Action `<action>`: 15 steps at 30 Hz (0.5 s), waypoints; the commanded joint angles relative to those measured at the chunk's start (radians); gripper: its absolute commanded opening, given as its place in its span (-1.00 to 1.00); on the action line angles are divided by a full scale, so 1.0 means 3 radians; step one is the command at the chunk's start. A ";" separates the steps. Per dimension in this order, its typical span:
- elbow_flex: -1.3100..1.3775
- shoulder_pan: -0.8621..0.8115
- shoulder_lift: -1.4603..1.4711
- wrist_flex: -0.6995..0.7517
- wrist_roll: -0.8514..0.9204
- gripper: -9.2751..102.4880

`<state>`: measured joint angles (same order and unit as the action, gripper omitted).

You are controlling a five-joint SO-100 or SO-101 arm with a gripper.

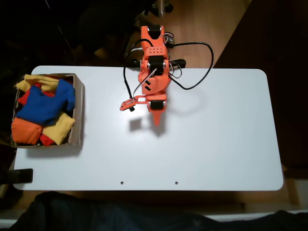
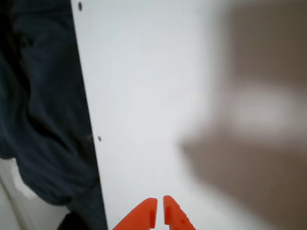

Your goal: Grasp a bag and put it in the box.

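**White surface, spare beanbags, dark cloth**

In the fixed view a white surface carries two small holes near its near edge. At far left lie yellow, orange and red beanbags. Dark fabric lies below; black cables loop at the far side.

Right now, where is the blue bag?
In the fixed view, the blue bag lies inside the cardboard box at the table's left edge, atop yellow, red and orange bags.
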<state>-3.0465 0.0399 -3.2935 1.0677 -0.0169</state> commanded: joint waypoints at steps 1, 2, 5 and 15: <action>0.0179 0.0020 -0.0015 0.0118 -0.0072 -0.83; 0.0189 0.0020 -0.0015 0.0159 -0.0097 -0.83; 0.0225 0.0020 -0.0015 0.0286 -0.0159 -0.83; 0.0322 0.0031 -0.0015 0.0670 -0.0327 -0.83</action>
<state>-2.9974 0.0430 -3.2935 1.2487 -0.1089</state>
